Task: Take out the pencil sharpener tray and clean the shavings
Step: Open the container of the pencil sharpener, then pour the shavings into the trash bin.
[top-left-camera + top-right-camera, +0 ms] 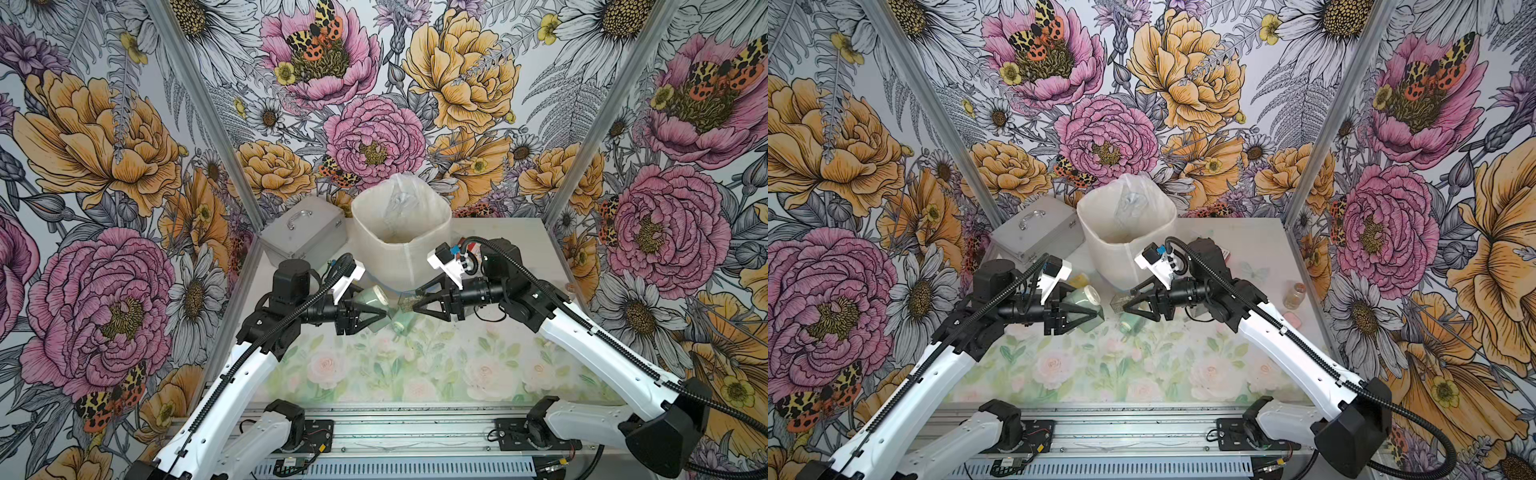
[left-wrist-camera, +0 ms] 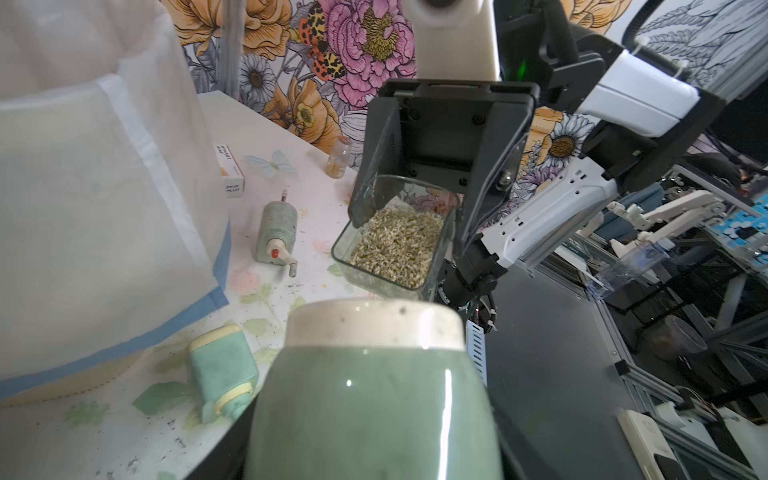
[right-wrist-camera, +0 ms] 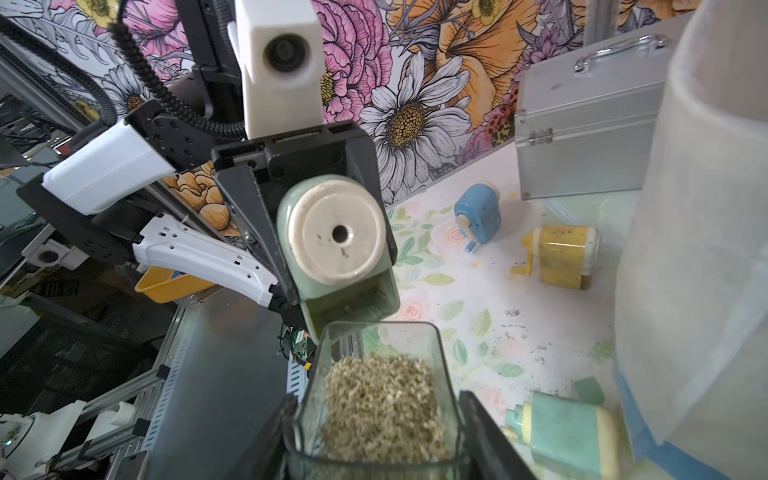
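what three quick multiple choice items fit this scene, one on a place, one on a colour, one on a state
1. Where is the clear tray?
A. held by the right gripper, out of the sharpener body
B. slid fully into the sharpener body
C. out of sight

2. What colour is the sharpener body that the left gripper grips?
A. blue
B. green with a cream face
C. yellow

3. What state is the tray in?
A. empty
B. upside down
C. open side up, holding a heap of shavings

Answers:
1 A: both top views show the tray in the right gripper, apart from the body.
2 B: both wrist views show the colours.
3 C: the shavings lie inside it.
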`<state>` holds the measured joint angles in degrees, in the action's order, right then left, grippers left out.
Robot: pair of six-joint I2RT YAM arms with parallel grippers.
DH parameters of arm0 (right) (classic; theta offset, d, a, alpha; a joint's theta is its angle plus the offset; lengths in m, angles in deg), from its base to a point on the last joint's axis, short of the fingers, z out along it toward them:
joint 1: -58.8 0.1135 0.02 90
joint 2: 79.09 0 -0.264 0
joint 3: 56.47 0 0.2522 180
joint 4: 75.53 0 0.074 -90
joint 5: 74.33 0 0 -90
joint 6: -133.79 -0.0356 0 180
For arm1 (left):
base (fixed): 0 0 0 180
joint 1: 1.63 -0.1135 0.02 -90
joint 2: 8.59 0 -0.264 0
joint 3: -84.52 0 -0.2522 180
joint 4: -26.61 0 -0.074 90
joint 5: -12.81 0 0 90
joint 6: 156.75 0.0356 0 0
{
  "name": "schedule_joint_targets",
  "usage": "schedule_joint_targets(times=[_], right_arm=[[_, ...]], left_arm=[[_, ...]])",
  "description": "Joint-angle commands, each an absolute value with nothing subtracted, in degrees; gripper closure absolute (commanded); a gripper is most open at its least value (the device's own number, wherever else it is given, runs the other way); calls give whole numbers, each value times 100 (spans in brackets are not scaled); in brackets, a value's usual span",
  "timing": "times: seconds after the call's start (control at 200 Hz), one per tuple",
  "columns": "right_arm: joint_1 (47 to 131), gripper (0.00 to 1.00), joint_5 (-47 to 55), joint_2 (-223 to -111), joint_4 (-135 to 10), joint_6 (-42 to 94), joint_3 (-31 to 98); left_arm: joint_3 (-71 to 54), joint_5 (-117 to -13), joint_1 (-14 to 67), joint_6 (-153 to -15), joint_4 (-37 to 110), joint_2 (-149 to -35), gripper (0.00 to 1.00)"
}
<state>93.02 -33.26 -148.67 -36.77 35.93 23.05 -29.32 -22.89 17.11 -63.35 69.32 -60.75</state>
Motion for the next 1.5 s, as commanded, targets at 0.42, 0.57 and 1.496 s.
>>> schedule_joint_targets(times=[0.42, 0.57, 1.496], right_arm=[[9146, 67, -2567, -15930, -3626, 2893, 3992], [9114, 66, -2537, -16416, -3628, 2440, 4727], [9071, 67, -2281, -17698, -3705, -653, 6865]], left_arm=[[-2991, -4797, 1281, -6691, 6800, -5846, 100], [-2963, -5217, 907, -7199, 6811, -6187, 100], [-3971, -10296, 3213, -9016, 7256, -5262, 100]])
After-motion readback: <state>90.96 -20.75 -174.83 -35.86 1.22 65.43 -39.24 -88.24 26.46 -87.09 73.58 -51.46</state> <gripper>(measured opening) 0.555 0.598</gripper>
